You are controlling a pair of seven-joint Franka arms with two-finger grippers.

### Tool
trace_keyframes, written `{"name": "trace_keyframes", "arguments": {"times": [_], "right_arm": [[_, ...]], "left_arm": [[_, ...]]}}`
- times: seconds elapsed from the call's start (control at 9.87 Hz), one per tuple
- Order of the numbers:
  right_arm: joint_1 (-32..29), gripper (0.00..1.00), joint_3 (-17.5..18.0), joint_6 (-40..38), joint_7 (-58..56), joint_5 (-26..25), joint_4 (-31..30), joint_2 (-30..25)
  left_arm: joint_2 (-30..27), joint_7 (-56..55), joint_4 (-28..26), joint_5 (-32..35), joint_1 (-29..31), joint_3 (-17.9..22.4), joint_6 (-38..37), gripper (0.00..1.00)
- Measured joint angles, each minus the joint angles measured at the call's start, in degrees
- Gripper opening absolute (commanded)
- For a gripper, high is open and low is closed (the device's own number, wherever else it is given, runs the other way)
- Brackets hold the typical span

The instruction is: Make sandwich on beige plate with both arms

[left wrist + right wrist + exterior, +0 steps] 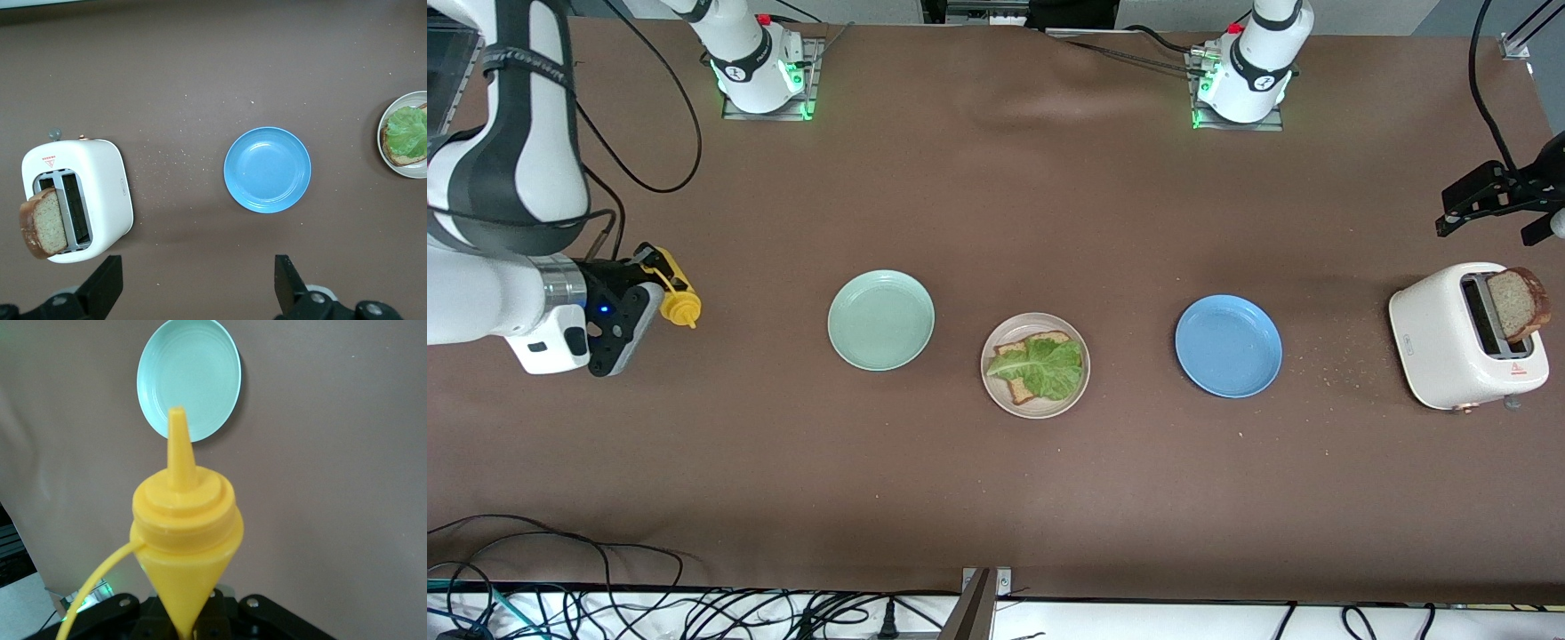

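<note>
Likely light and crumbly, the toaster's bread slice (1519,303), at the beige plate's (1035,407) three o'clock, wants an edge pinch; left gripper (1489,203) is spread, right gripper (643,286) squeezes a yellow sauce bottle (674,298).

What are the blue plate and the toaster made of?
The blue plate looks like matte plastic or glazed ceramic: smooth, one even colour, soft sheen; I cannot tell which. The toaster seems to have a glossy cream shell, plastic or painted metal, with rounded corners and dark slots.
</note>
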Motion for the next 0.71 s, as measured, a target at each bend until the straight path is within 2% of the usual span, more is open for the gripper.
{"name": "trace_keyframes", "arguments": {"times": [0.2, 0.41, 0.71], "right_arm": [[-0.4, 0.0, -4.4, 5.9, -11.6, 6.0, -12.0, -3.2], [-0.7, 0.0, -7.2, 12.0, -26.5, 9.8, -24.2, -7.4], [-1.6, 0.0, -11.2, 16.8, -49.1, 21.9, -36.7, -7.8]], "left_arm": [[0.0, 0.0, 0.0, 0.0, 0.0, 0.0, -0.1, 1.0], [0.7, 0.0, 0.0, 0.0, 0.0, 0.1, -0.1, 1.0], [2.2, 0.0, 0.0, 0.0, 0.0, 0.2, -0.2, 1.0]]}}
